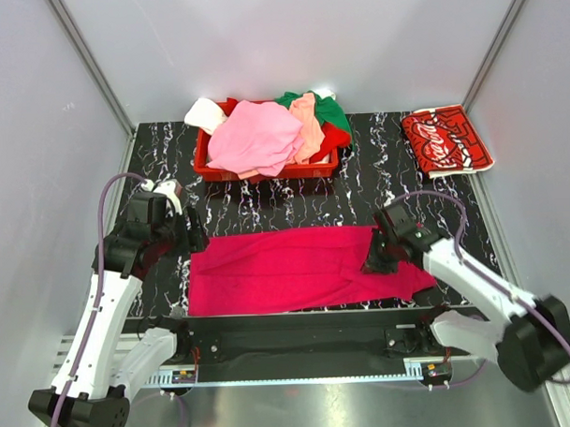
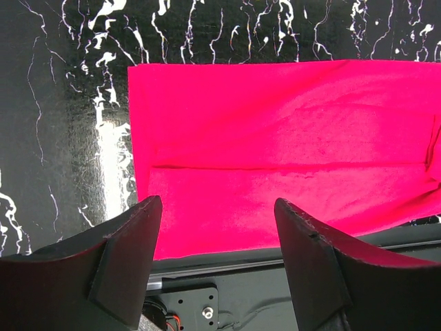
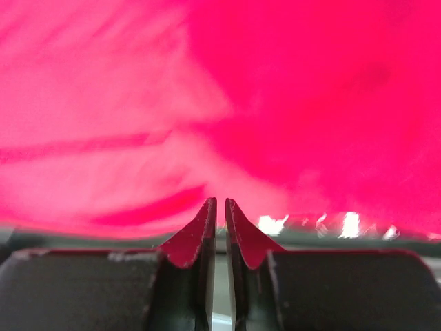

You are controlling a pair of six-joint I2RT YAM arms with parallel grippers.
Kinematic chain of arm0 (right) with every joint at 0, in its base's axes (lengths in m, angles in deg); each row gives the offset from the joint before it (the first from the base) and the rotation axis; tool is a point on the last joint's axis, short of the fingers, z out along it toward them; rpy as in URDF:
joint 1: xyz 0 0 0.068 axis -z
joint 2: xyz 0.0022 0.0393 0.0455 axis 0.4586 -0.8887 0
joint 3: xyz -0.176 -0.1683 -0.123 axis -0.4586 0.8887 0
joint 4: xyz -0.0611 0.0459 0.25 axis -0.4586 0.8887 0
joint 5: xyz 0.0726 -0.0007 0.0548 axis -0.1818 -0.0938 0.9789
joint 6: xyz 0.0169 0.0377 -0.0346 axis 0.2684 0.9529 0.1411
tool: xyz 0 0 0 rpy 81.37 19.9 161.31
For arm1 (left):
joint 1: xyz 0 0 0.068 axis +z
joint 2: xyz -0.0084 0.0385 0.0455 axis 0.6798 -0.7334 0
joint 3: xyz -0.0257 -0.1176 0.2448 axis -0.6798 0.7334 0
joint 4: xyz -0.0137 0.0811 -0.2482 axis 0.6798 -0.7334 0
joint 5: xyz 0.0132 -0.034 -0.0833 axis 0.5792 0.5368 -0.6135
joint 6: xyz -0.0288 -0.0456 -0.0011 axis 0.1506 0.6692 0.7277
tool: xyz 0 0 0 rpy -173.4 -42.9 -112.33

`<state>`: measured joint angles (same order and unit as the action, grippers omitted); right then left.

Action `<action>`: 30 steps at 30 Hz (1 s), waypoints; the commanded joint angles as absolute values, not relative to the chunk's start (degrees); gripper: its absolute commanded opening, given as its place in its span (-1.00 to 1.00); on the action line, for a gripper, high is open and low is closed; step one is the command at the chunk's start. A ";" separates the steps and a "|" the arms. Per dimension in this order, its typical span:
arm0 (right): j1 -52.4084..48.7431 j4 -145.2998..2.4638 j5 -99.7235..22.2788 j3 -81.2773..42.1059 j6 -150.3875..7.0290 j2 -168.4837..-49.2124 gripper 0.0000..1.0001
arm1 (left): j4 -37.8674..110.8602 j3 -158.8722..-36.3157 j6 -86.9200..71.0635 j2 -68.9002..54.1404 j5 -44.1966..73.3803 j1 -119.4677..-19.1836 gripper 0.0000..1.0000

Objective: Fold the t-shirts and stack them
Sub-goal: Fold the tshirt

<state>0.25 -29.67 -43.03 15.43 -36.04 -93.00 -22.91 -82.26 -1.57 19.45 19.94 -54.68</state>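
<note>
A plain magenta t-shirt (image 1: 296, 269) (image 2: 275, 152) lies flat as a wide folded band near the table's front edge. My left gripper (image 1: 190, 234) (image 2: 217, 203) hovers open above the shirt's left end, nothing between its fingers. My right gripper (image 1: 376, 262) (image 3: 220, 201) is at the shirt's right end, its jaws almost together with the tips just above the magenta cloth (image 3: 275, 83), which fills that view. A folded red t-shirt with white Coca-Cola script (image 1: 444, 140) lies at the back right. Pink (image 1: 256, 138), peach (image 1: 308, 128), green (image 1: 333, 111) and white (image 1: 205, 113) t-shirts are heaped in the basket.
A red plastic basket (image 1: 201, 165) stands at the back middle of the black marbled table (image 1: 266, 200). Grey walls close in on the left, right and back. The arms' black mounting rail (image 1: 298, 325) runs along the near edge.
</note>
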 commanded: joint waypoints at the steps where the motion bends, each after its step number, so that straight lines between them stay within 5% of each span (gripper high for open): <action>1: -3.72 -24.66 -33.82 17.63 -31.75 -83.95 -0.69 | -20.89 -82.20 -2.11 19.69 21.09 -54.96 0.43; 6: -4.70 -17.09 -40.45 16.50 -26.29 -75.58 -0.43 | -21.07 -82.38 -1.93 18.98 21.53 -54.96 0.43; 11: -2.42 -20.24 -47.68 10.36 -29.70 -88.73 -0.08 | -21.42 -82.73 -1.93 16.79 20.92 -54.96 0.44; 17: 8.30 -29.46 -47.24 3.95 -33.92 -107.73 -0.06 | -21.16 -83.08 -0.79 14.16 20.40 -54.96 0.45; 30: 14.55 -28.69 -50.67 -15.04 -41.22 -138.94 -0.04 | -6.92 -75.43 3.70 -8.51 12.66 -56.45 0.41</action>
